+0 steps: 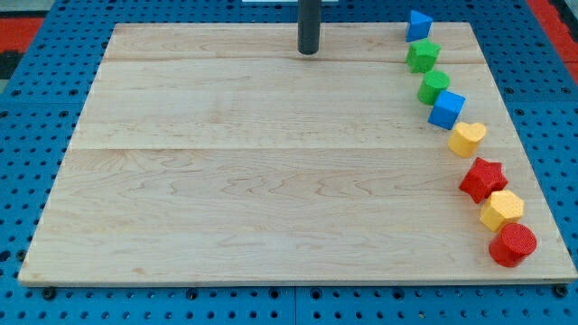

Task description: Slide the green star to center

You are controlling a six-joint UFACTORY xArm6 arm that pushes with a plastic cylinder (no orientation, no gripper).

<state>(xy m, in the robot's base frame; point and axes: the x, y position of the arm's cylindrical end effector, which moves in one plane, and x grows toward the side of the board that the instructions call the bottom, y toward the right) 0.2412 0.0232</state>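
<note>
The wooden worktop (271,181) fills most of the camera view, a pale board of glued planks lying on a blue perforated surface (27,298) whose rows of holes show around its edges. No brand, label or writing can be read anywhere on the board, the blocks or the blue surface.

My rod (310,23) comes down from the view's top, dark and upright, and my tip (309,52) rests near the worktop's top edge, a little right of the middle. There are no jaws on this arm, only the rod, so nothing is pinched or held. The tip touches no block; it stands well apart from all of them, to the left of the uppermost ones.

Eight blocks curve down the worktop's right side. From the view's bottom upward: a red cylinder (513,244) near the bottom right corner, a yellow hexagon (501,209) touching it, then a red star (482,179) just beside that. Above sits a yellow heart (467,138), then a blue cube (446,109) close by, with a green block (433,87) of rounded shape, hard to make out, touching the cube's upper left. The green star (423,56) lies next up the line, near the top right of the board and far from its centre. A blue triangle (418,24) sits at the very top edge, just above the green star.
</note>
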